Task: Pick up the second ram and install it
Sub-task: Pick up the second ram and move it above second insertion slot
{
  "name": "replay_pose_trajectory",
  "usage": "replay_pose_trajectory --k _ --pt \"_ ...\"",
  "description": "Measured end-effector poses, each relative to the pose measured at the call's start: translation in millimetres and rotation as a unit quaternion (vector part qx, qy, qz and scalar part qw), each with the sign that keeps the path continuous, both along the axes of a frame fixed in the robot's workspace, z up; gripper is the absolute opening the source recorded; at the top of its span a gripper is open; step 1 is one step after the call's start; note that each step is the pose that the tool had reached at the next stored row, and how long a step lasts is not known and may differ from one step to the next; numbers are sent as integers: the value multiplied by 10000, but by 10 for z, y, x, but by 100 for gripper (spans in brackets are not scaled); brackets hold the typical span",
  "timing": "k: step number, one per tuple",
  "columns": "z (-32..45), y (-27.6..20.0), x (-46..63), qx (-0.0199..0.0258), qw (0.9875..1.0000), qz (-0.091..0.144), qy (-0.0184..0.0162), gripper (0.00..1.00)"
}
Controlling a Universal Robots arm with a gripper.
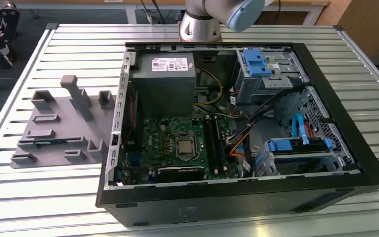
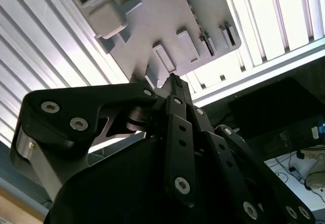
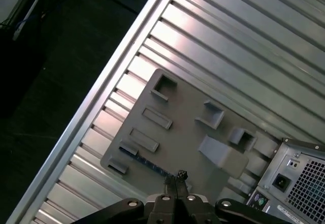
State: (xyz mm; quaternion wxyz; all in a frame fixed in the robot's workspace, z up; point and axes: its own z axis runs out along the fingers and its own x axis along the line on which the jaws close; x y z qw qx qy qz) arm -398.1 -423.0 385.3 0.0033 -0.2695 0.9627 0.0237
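The second ram (image 3: pixel 147 162) is a thin dark stick lying in a groove of the grey holder plate (image 3: pixel 188 132), which rests on the slatted table. In the exterior view the ram (image 1: pixel 48 141) is a dark strip near the front of the holder plate (image 1: pixel 57 131), at that view's left of the open computer case (image 1: pixel 242 197). My gripper (image 3: pixel 176 175) hangs well above the plate with its fingertips pressed together and nothing between them. The second wrist view shows the gripper (image 2: pixel 175 80) shut too, with the plate (image 2: pixel 147 10) beyond it. The green motherboard (image 1: pixel 170 143) with its long black slots (image 1: pixel 214 145) lies inside the case.
Upright grey blocks (image 1: pixel 77 94) rise from the holder plate. The case holds a power supply (image 1: pixel 166 79), blue drive brackets (image 1: pixel 255 61) and loose cables (image 1: pixel 242 133). A corner of the case (image 3: pixel 299 183) sits next to the plate. The table edge (image 3: pixel 101 87) borders dark floor.
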Motion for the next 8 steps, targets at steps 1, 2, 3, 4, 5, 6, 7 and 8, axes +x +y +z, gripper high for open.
replay_pose_trajectory --k 1,2,3,4,5,6,7,8 --pt "0 0 0 0 10000 49 0 11" --pt "0 0 0 0 9999 102 0 11" --pt "0 0 0 0 9999 153 0 11" --pt "0 0 0 0 9998 205 0 11" --pt "0 0 0 0 9997 257 0 11" --pt "0 0 0 0 9995 308 0 11" --pt "0 0 0 0 9994 360 0 11" --pt "0 0 0 0 9991 412 0 11"
